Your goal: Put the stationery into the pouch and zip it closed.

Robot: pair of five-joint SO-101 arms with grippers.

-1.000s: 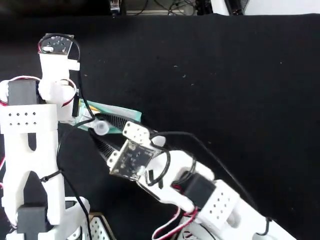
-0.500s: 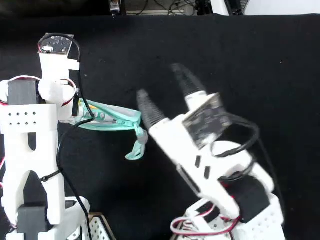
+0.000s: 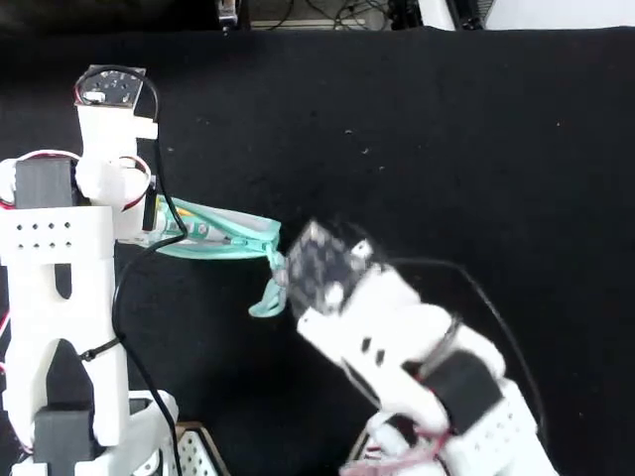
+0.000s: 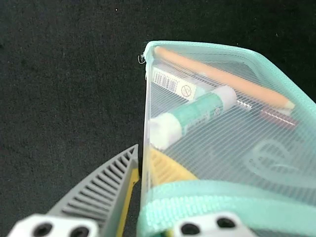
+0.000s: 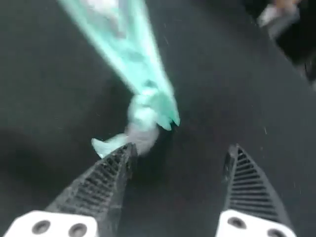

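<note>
1. Pouch (image 4: 217, 148): mint mesh, on the left part of the black desk (image 3: 446, 149), one end under the left arm. Visible through the mesh are an orange pencil (image 4: 222, 79) and a glue stick (image 4: 192, 116). No stationery lies loose on the desk.
2. Left gripper (image 4: 140, 173): clamped on the pouch's near edge, with the grey finger pressed to one face. Cannot tell whether the pouch rests on the desk or hangs just above it.
3. Zip pull (image 5: 111, 144): dangles from the pouch's free end, the end away from the left gripper. The slider appears to sit at that end, so the zip looks closed or very nearly. The last stretch cannot be resolved.
4. Right gripper (image 5: 182, 148): spread wide and holding nothing. One fingertip is just beside the pull and the other is well apart from it.
5. Step in hand (judgement): the closing stage, with loading apparently complete.
6. Next move (judgement): if a gap remains, centre the open fingers on the pull, close on it and draw away from the left gripper while that one holds. If not, release.
7. Room: broad bare desk beyond and to the right of the pouch, with the far edge well apart. It is tight on the left, where the left arm's cable (image 3: 164, 203) crosses the pouch.
</note>
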